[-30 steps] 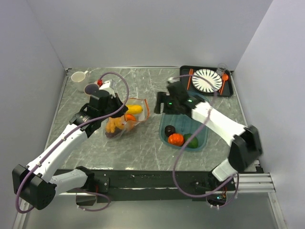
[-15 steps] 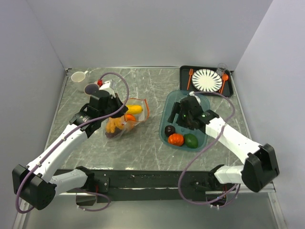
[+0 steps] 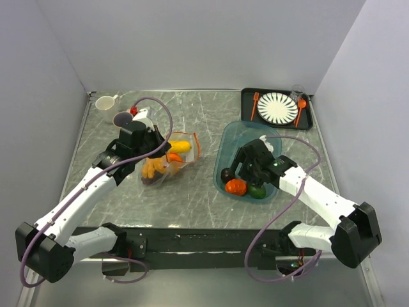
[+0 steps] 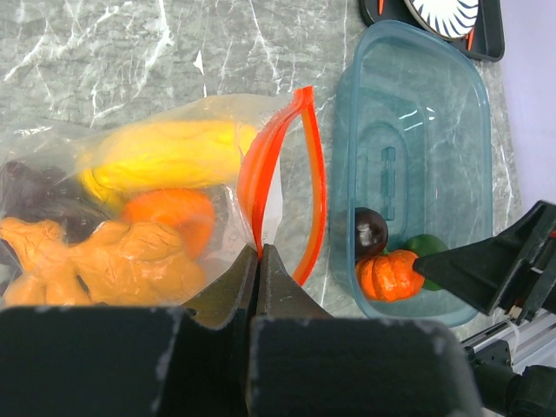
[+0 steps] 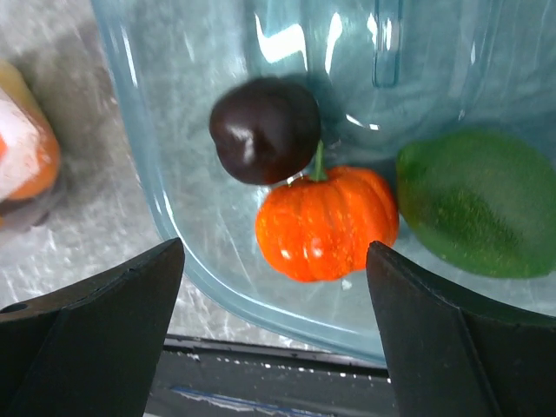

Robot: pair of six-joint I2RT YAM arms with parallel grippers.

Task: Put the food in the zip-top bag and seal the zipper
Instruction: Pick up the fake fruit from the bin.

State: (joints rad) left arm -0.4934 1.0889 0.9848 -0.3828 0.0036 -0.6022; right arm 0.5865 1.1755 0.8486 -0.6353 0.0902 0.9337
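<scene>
targeting the small orange toy pumpkin (image 5: 326, 221), toward the desk's right edge
i'm looking to centre the right gripper (image 5: 274, 252), jaws hanging wide open, over it; the left gripper (image 4: 259, 258) is pinching the clear plastic bag (image 4: 156, 122).

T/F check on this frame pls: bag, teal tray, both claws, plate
1. The teal tray holds three food pieces: a dark one, an orange pumpkin and a green one. True.
2. The zipper is sealed. False: it gapes open on the zip-top bag.
3. The right claw is open above the orange pumpkin. True.
4. The left claw is open, clear of the bag. False: it is shut on the bag's edge beside the zipper.
5. The plate lies in the teal tray. False: it lies on the dark tray at the far right.
</scene>
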